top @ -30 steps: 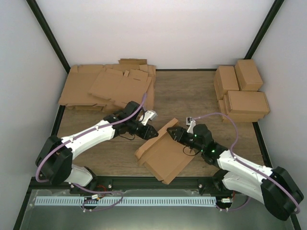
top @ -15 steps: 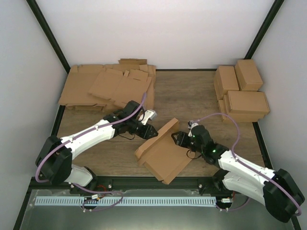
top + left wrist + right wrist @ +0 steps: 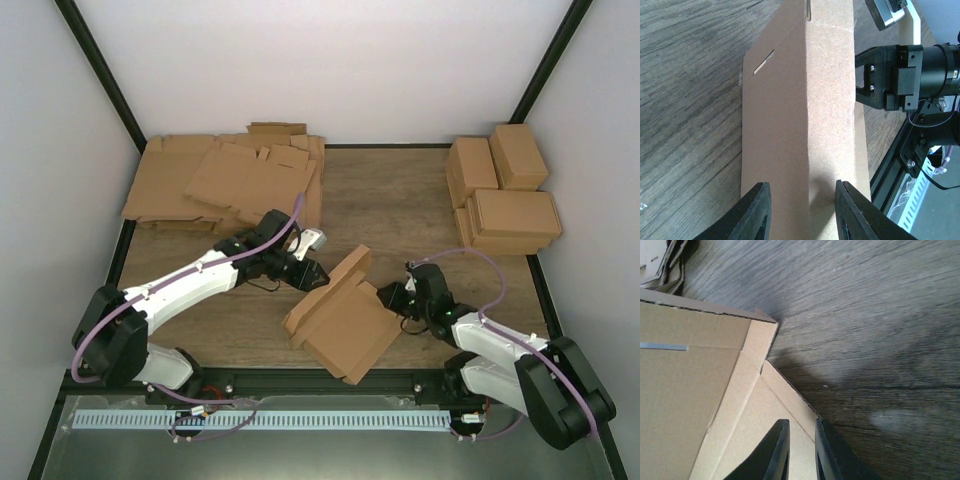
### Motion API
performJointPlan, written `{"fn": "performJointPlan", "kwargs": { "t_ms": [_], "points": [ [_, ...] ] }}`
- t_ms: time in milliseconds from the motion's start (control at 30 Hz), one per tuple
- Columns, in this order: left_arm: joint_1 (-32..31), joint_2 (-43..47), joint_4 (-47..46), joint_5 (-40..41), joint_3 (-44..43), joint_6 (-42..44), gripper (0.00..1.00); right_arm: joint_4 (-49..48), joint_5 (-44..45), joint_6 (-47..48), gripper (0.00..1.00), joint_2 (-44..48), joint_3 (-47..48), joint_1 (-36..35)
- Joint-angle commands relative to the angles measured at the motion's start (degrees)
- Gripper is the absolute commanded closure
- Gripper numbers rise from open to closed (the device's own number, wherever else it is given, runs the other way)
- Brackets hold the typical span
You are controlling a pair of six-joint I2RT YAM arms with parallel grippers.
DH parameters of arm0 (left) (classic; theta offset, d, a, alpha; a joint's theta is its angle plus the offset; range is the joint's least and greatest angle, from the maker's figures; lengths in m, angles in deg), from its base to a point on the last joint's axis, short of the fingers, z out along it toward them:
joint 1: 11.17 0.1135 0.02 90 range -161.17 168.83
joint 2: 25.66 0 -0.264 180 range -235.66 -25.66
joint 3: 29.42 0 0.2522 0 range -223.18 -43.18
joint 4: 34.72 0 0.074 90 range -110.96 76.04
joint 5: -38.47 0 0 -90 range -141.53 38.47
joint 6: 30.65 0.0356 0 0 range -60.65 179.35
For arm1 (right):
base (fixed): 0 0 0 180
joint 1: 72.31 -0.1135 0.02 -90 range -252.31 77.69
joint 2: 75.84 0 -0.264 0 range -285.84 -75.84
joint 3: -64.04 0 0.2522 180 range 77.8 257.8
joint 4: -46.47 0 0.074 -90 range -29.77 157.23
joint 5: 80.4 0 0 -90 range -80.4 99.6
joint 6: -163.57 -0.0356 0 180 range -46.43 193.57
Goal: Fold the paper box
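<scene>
Left fingers [image 3: 756,212]: we are seeing the 2 of them partly open and released, straddling the folded ridge of the raised panel [image 3: 790,110]. Nothing is being clamped, and we cannot tell if the pads are touching card.
Right fingers [image 3: 777,455]: we are seeing them drawn nearly together astride the edge of a side flap [image 3: 785,392], and we are reading that as a pinch on the flap.
Paper box [image 3: 345,322]: it is lying half formed on the table [image 3: 400,200] between the 2 arms, near the front edge, with 1 panel tilting up on its far-left side.
Left gripper [image 3: 308,272]: it is sitting against the outer face of that raised panel. We are judging it a backstop, so the panel is not flopping flat.
Right gripper [image 3: 390,297]: it is working low at the box's right edge, opposite the left one. We are guessing it is holding the flap to turn it inward.
Flat sheets [image 3: 225,180]: they are heaped at far left, well apart from the work, likely as supply.
Finished boxes [image 3: 505,195]: they are stacked at far right, well apart, likely as output.
Risk: we are expecting the box to skid if the flap is pulled with no firm brace opposite.
</scene>
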State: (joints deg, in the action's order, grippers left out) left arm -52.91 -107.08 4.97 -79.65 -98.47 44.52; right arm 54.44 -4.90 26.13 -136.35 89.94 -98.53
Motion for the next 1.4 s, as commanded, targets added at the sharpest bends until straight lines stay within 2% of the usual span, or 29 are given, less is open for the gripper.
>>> {"fn": "performJointPlan", "kwargs": {
  "t_ms": [0, 67, 167, 300, 400, 633, 800, 900, 1033, 1200, 1367],
  "points": [
    [-0.22, 0.76, 1.3, 0.09, -1.04, -0.02, 0.62, -2.83, -2.91, 1.3, 0.87, -0.91, -1.05, 2.43],
    [-0.26, 0.74, 1.26, 0.08, -1.12, 0.02, 0.62, -2.91, -2.95, 1.43, 0.91, -1.72, -1.21, 3.02],
    [-0.22, 0.7, 1.46, 0.08, -1.37, 0.11, 0.58, -3.27, -3.15, 1.77, 0.92, -3.53, -1.2, 3.19],
    [-0.54, 0.9, 2.68, 1.62, -2.46, 0.2, 0.43, -3.8, -3.27, 1.74, 0.92, -6.05, -1.37, 3.17],
    [-1.91, -0.04, 6.8, 5.84, -5.19, 1.12, 0.36, -4.78, -3.63, 1.61, 0.92, -7.4, -1.54, 3.19],
    [-4.46, -0.61, 10.41, 10.51, -9.43, 1.21, 0.29, -5.51, -4.16, 2.08, 0.93, -9.2, -1.44, 3.19],
    [-4.78, -0.89, 10.98, 10.7, -11.38, 0.77, 0.22, -5.47, -4.5, 2.67, 0.95, -9.57, -1.16, 3.19],
    [-4.84, -1.35, 11.14, 10.34, -11.32, 0.08, 0.22, -5.69, -4.66, 2.79, 0.95, -9.49, -1.24, 3.14],
    [-4.78, -3.11, 14.31, 16.49, -10.7, -1.02, 0.26, -5.82, -4.54, 2.66, 0.96, -9.53, -1.32, 3.19],
    [-4.9, -1.84, 15.57, 21.66, -9.15, -2.6, 0.39, -6.04, -4.55, 2.71, 0.96, -9.3, -1.46, 3.19],
    [-5.76, -2.54, 19.02, 31.43, -8.43, -3.54, 0.38, -5.93, -4.41, 2.83, 0.95, -9.15, -1.42, 3.19]
  ]
}}
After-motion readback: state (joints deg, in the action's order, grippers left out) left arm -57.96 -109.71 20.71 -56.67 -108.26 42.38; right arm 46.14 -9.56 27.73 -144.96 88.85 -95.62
